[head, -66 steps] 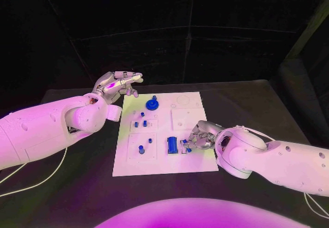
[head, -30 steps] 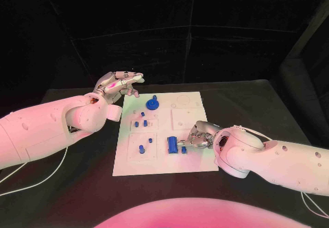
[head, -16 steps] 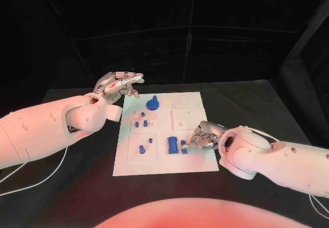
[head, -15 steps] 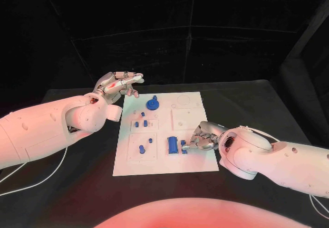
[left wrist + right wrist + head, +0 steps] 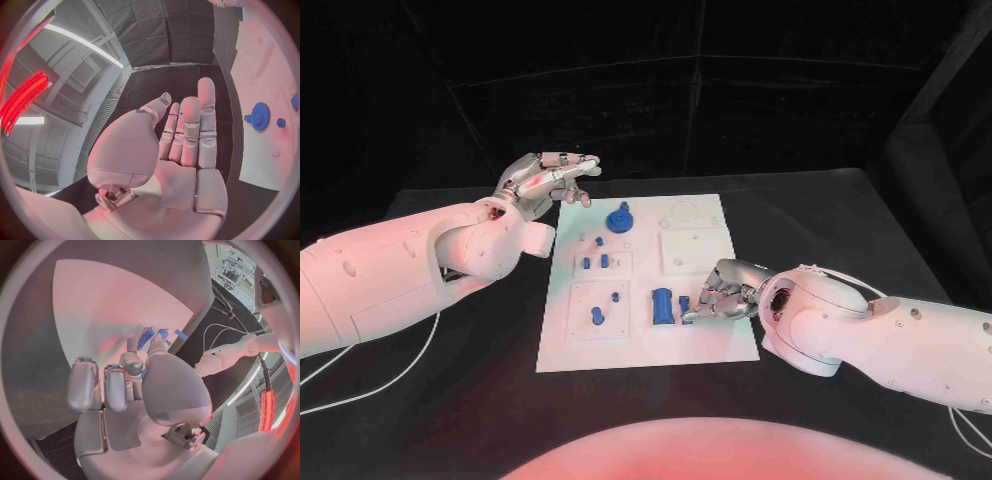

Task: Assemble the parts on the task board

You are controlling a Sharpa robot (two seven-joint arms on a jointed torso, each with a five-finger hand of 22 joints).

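No writing I can read | white rectangular task board [image 5: 711, 335] on black table [image 5: 834, 215], dark curtained room | small blue parts [image 5: 661, 305] on board | right hand [image 5: 718, 300] at small blue part on board | left hand [image 5: 548, 178] raised off board's far corner, fingers apart, holding nothing

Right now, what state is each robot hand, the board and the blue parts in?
Left robot hand: open, raised beyond the board's far left corner, holding nothing.
Right robot hand: fingers at a small blue part; grip unclear.
Task board: flat on the table.
Blue gear: on the board.
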